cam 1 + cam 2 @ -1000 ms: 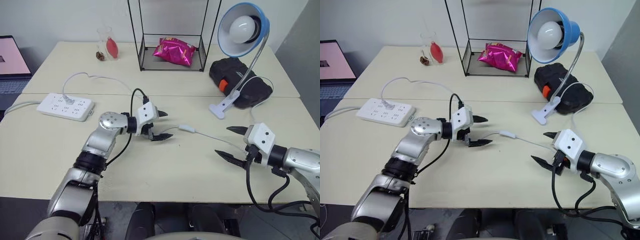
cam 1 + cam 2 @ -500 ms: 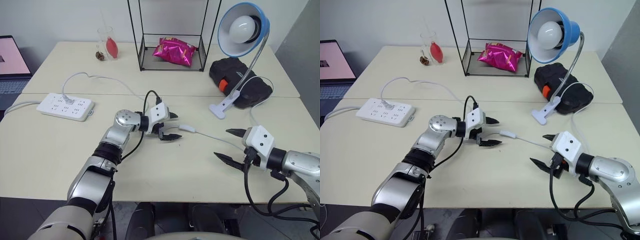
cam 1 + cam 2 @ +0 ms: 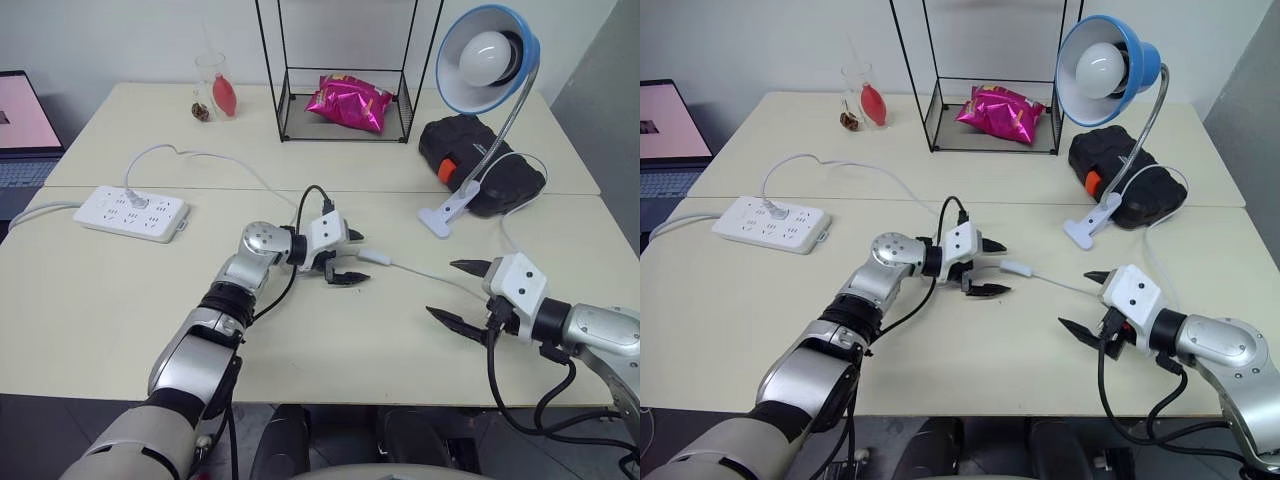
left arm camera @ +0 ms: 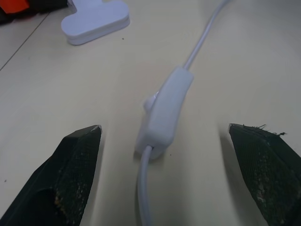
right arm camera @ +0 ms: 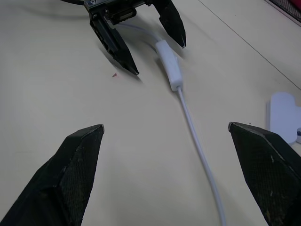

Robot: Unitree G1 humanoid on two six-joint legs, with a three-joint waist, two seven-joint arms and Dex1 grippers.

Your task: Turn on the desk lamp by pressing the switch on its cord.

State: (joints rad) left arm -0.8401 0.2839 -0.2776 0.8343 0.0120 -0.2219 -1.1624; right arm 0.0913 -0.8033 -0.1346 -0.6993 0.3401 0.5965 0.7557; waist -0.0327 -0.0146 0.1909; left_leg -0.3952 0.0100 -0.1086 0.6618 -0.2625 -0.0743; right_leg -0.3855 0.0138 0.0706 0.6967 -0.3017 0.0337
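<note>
Two black fingers of the left gripper (image 3: pixel 351 257) stand spread wide on either side of the near end of the switch (image 3: pixel 374 257), one toward the back of the table and one toward the front, neither touching it. That bracketing looks deliberate: with the switch between the fingers, closing them should squeeze it from both sides, though I cannot tell which face carries the button.

From the head views, the switch lies flat on the tabletop (image 3: pixel 100 300) near its middle, at about 3 o'clock from the left gripper and at about 10 o'clock from the right gripper (image 3: pixel 458 291). Its long axis follows the cord (image 3: pixel 432 278), running from about 10 o'clock to about 4 o'clock: one end points at the left gripper, the other toward the right gripper.

The right gripper hangs with its jaws wide apart and empty, well apart from the switch, aimed along the cord toward it; it seems only to be waiting. The desk lamp (image 3: pixel 487 58) stands at the table's far right, its clip base (image 3: pixel 445 211) on the table, bulb unlit.
</note>
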